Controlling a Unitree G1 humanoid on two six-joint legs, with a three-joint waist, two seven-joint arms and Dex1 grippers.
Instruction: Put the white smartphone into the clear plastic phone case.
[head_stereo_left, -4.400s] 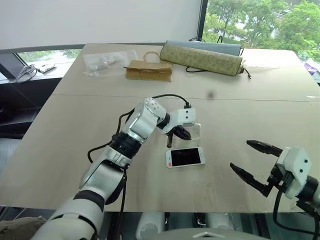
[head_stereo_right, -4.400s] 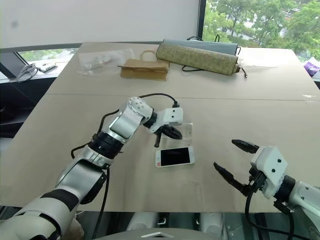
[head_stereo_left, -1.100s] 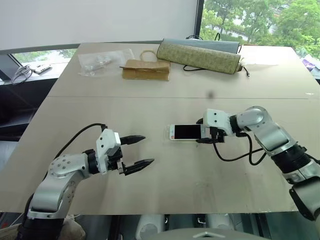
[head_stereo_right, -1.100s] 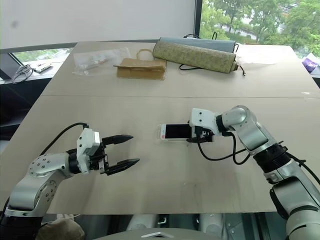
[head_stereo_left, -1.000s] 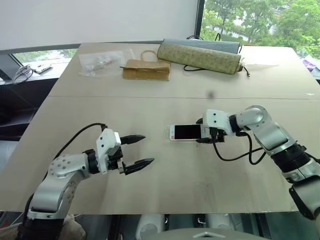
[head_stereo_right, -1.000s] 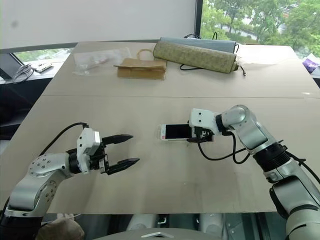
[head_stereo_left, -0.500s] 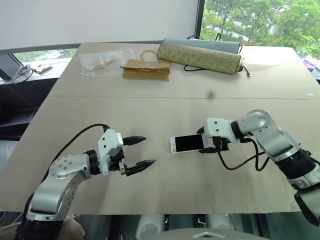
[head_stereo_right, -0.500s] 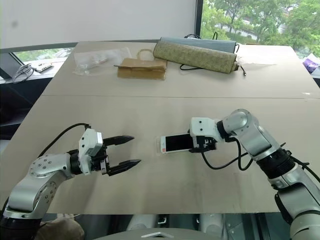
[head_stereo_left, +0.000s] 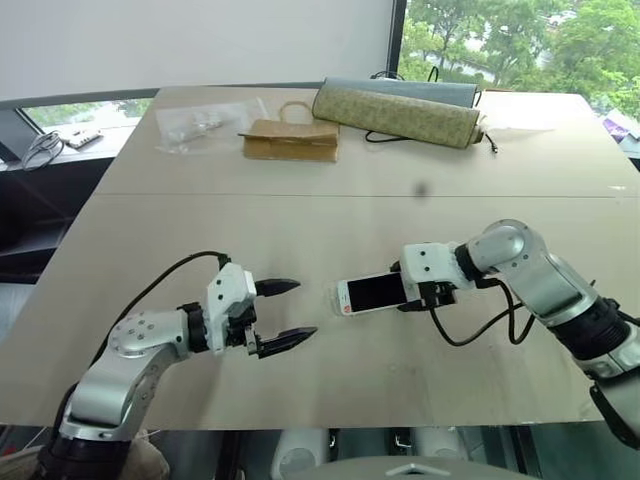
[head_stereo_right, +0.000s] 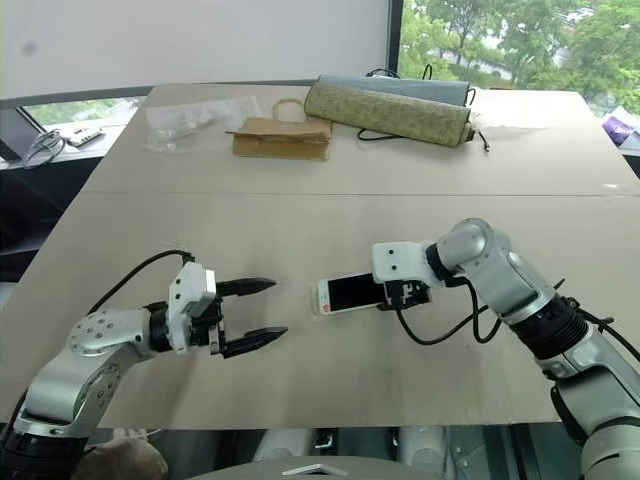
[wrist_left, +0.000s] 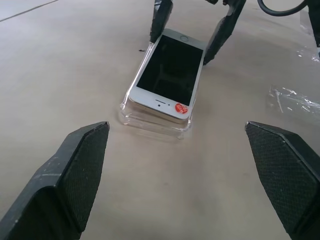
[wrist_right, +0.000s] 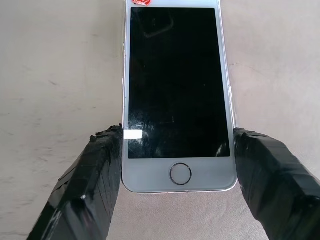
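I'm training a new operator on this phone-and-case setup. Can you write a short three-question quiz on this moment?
1. True or false: the right gripper has its jaws at the two long edges of the white smartphone, at the home-button end.
2. The left gripper is: A) shut on the phone, B) open, apart from the phone, C) pressing on the brown paper bag.
3. Fill in: in the left wrist view, the phone's near end lies on the clear plastic phone case, screen facing ____.

Key: 1 true. 2 B. 3 up.
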